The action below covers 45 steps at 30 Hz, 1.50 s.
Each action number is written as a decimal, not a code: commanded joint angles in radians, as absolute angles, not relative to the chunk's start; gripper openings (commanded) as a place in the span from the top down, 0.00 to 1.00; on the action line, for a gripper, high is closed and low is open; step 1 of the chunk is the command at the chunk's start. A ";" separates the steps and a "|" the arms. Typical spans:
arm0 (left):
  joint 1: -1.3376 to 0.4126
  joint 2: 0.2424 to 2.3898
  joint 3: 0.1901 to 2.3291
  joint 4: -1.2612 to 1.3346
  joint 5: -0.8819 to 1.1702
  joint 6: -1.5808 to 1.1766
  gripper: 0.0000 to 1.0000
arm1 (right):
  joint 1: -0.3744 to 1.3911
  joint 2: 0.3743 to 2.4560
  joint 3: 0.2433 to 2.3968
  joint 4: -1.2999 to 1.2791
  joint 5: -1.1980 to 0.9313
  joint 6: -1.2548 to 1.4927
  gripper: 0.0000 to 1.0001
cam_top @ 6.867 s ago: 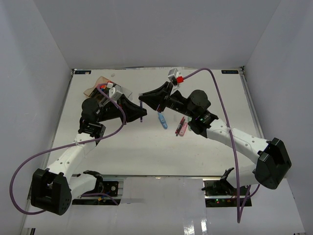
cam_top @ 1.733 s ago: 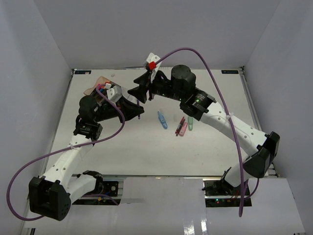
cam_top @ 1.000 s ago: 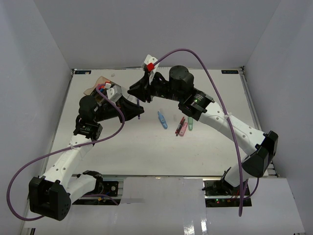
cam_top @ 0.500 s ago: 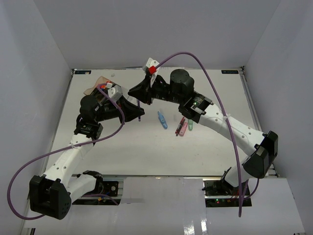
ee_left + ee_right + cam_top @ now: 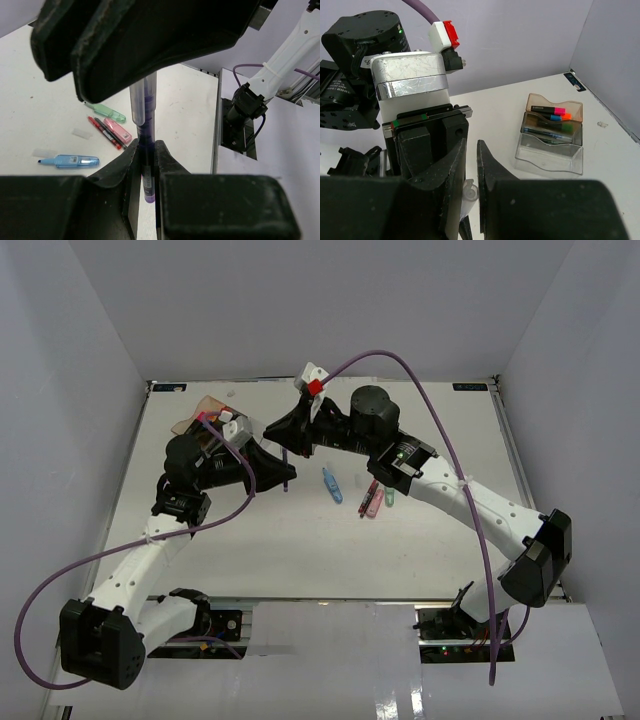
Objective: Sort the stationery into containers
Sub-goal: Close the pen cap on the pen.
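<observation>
A thin purple pen (image 5: 146, 172) stands upright between my two grippers above the middle of the table. My left gripper (image 5: 146, 145) is shut on its lower barrel. My right gripper (image 5: 471, 145) is shut on the pen's clear cap (image 5: 470, 193) from the side. From above, the left gripper (image 5: 283, 475) and the right gripper (image 5: 277, 432) meet at the pen (image 5: 287, 468). The containers (image 5: 551, 150) hold black highlighters with pink, orange and blue caps in the amber compartment and thin pens in the grey one. The clear compartment looks empty.
Loose on the table right of the grippers lie a blue marker (image 5: 332, 484), a red pen (image 5: 368, 496), a pink marker (image 5: 375, 503) and a mint one (image 5: 389, 497). Two small clear caps (image 5: 80, 132) lie near them. The containers (image 5: 192, 418) sit at the far left, partly behind my left arm.
My right gripper's jaws have closed onto the clear cap of the pen. My right arm has moved and turned, my left has hardly moved, and the left gripper keeps its hold.
</observation>
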<state>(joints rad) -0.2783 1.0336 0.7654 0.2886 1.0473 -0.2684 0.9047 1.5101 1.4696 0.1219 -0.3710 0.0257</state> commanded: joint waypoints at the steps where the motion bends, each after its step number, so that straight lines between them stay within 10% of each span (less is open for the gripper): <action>1: -0.281 0.954 0.833 0.396 1.017 -0.219 1.00 | 0.925 1.552 1.430 -0.138 -0.428 0.029 0.92; 45: -0.281 1.026 1.147 0.408 0.897 -0.120 1.00 | 0.965 1.589 1.241 -0.377 -0.495 0.032 0.92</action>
<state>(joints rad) -0.2951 1.0771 0.9436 0.0544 1.0283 -0.1101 0.9100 1.4765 1.4147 0.1947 -0.3428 -0.0036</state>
